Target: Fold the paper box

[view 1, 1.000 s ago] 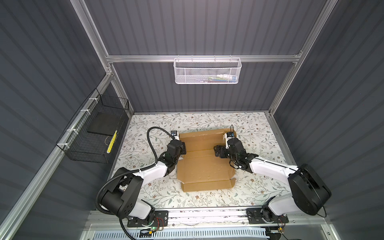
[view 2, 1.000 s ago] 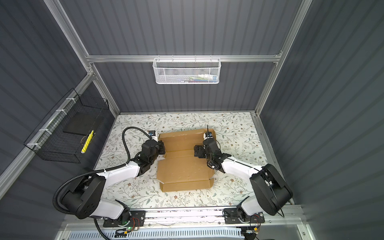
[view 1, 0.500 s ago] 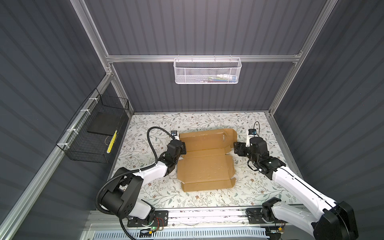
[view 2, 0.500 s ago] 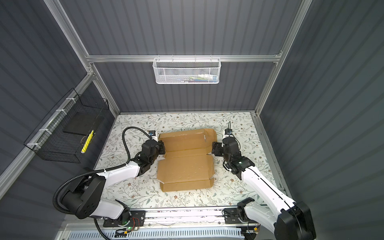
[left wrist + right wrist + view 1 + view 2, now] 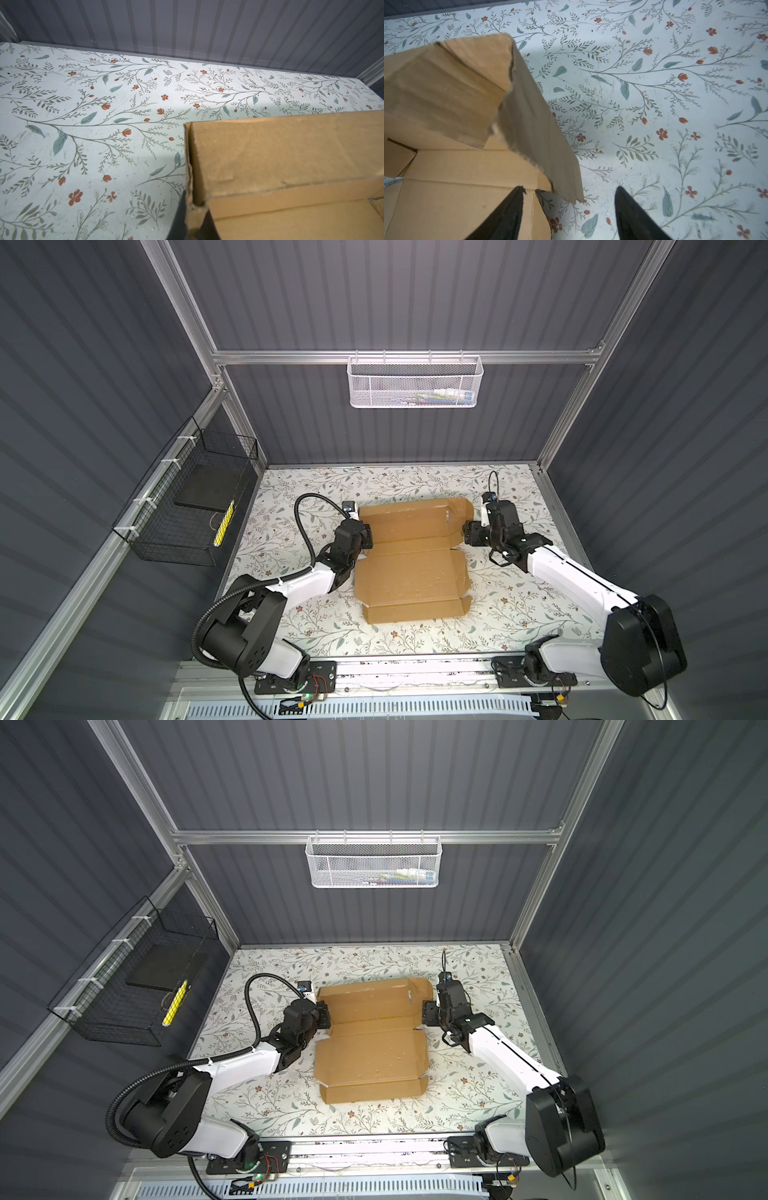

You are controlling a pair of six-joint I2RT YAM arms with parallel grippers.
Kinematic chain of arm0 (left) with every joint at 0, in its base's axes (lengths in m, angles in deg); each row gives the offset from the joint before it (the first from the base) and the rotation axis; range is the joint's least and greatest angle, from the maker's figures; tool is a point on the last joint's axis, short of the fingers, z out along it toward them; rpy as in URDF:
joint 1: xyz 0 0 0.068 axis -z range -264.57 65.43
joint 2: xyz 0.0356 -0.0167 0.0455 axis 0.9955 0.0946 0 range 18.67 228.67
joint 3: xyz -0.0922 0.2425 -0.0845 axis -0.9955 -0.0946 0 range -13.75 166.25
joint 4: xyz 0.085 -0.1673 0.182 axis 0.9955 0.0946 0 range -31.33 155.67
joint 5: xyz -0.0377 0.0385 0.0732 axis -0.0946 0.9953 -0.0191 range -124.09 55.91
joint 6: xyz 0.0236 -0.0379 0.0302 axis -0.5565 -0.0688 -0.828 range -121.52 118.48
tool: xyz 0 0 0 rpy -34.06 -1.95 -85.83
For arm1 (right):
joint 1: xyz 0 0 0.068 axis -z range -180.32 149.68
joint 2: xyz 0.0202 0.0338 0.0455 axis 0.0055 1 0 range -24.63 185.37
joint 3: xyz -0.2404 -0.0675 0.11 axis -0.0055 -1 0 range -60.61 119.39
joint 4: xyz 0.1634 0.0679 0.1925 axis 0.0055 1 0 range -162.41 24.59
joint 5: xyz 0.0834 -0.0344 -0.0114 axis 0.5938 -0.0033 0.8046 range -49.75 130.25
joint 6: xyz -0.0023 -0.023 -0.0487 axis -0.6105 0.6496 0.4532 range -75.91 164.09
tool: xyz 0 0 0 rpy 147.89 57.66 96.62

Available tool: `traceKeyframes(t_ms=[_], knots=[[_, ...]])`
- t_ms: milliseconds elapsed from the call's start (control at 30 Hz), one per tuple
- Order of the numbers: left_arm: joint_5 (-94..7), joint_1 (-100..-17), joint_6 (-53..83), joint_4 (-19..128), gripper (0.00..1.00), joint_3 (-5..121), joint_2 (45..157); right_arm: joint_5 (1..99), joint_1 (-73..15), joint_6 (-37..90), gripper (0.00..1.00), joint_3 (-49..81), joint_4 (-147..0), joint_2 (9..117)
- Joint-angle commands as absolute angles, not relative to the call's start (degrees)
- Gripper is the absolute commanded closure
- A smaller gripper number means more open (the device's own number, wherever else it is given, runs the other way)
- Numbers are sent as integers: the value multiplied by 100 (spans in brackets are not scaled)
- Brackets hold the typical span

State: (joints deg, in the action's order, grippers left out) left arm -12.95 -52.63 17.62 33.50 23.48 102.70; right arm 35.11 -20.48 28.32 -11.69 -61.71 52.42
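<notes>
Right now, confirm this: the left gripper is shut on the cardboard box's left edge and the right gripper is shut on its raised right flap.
The right gripper is not shut: the right wrist view shows its fingers spread apart around the raised right flap. The left gripper is indeed shut on the left edge of the cardboard box.

Robot test cell in a laboratory. Ribbed grey panels (image 5: 395,294) in an aluminium frame (image 5: 291,357) enclose a flower-patterned table (image 5: 519,614). A left arm (image 5: 307,585) and a right arm (image 5: 573,576) stand on a rail (image 5: 415,674) at its front edge. A white mesh basket (image 5: 415,383) and a black wire basket (image 5: 183,531) hang above.
</notes>
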Motion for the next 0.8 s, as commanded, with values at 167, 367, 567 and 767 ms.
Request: traceKeyframes(t_ms=[167,367,567,767], knots=[[-1370,-5231,1826,3759,100,2382,10507,3733,-2000,3037,43,-664,-6437,5895],[-1378,-5240,1835,3766,100,2395,10561,3864,-2000,3082,69,-542,-6488,6139],[-1419,-5261,1860,3745,100,2413,10647,3934,-1998,3118,82,-568,-6478,6020],[-1423,-5262,1844,3748,100,2422,10639,4187,-2000,3044,86,-426,-6195,5837]])
